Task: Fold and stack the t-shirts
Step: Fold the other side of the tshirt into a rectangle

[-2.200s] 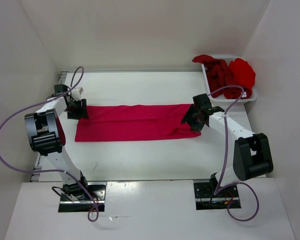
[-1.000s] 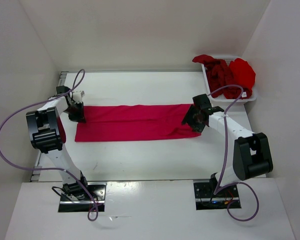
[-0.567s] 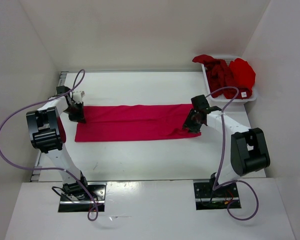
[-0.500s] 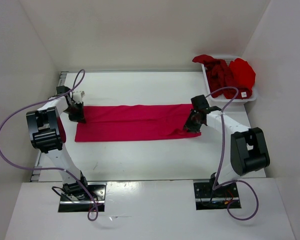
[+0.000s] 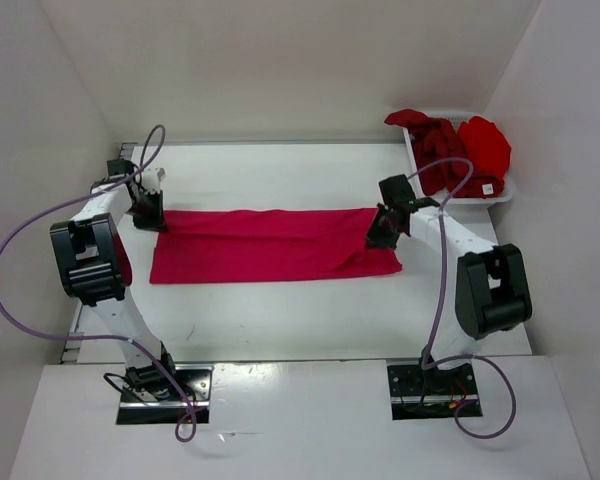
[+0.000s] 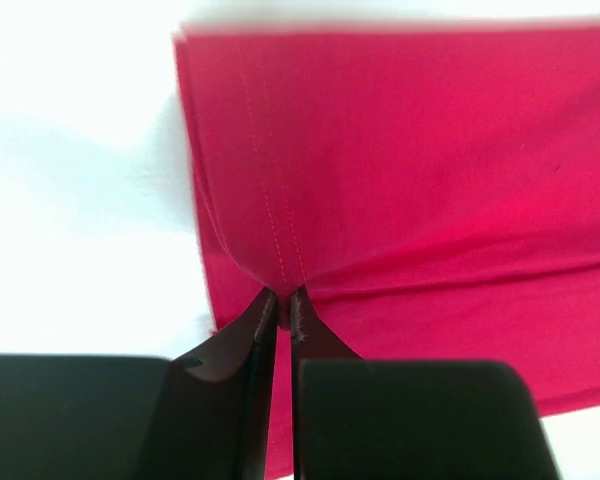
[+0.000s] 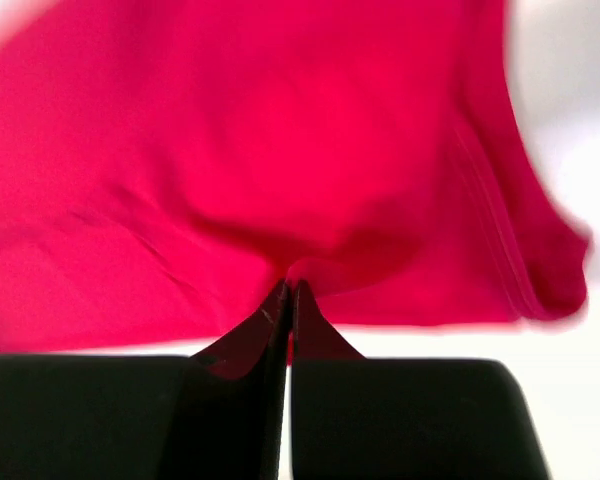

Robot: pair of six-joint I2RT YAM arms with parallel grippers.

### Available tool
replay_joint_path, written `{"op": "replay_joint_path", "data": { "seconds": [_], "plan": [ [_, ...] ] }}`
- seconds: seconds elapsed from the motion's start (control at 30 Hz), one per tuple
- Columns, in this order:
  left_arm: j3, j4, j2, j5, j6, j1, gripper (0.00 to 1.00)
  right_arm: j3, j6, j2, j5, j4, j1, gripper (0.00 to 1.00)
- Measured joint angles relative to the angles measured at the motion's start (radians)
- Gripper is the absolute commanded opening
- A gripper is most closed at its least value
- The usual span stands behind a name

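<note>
A pinkish-crimson t-shirt (image 5: 275, 245) lies as a long folded strip across the table's middle. At the strip's far left corner, my left gripper (image 5: 148, 212) is shut on the cloth; in the left wrist view the hem (image 6: 280, 250) puckers into the closed tips of the left gripper (image 6: 282, 298). My right gripper (image 5: 382, 226) is shut on the cloth just inside the strip's right end, nearer its near edge, and the t-shirt (image 7: 280, 150) bunches at the tips of the right gripper (image 7: 288, 288) in the right wrist view. A dark maroon t-shirt (image 5: 438, 148) and a bright red t-shirt (image 5: 484, 146) sit heaped in the basket.
A white mesh basket (image 5: 508, 190) stands at the back right corner of the table, close behind my right arm. White walls enclose the table on the left, back and right. Purple cables loop off both arms.
My right gripper has closed onto the t-shirt just inside its right end, near the near edge, and shifted slightly towards the back. The left gripper has drawn its corner a little back and left.
</note>
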Motion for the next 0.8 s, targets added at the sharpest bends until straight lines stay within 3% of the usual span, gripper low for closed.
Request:
{"op": "replay_joint_path", "data": {
  "seconds": [0.2,0.37,0.63,0.8],
  "plan": [
    [0.158,-0.007,0.004,0.005,-0.003,0.000,0.00,0.303,-0.050,0.097,0.064,-0.014,0.000,0.00],
    [0.256,0.008,0.010,0.021,-0.022,0.000,0.00,0.449,-0.077,0.078,0.133,0.006,0.001,0.00],
    [0.209,0.039,0.011,0.032,-0.023,0.000,0.00,0.273,-0.081,-0.121,0.212,0.019,0.002,0.00],
    [0.101,0.025,0.026,-0.008,0.005,0.000,0.00,0.140,-0.070,-0.141,0.204,0.021,0.002,0.00]
  ]
}}
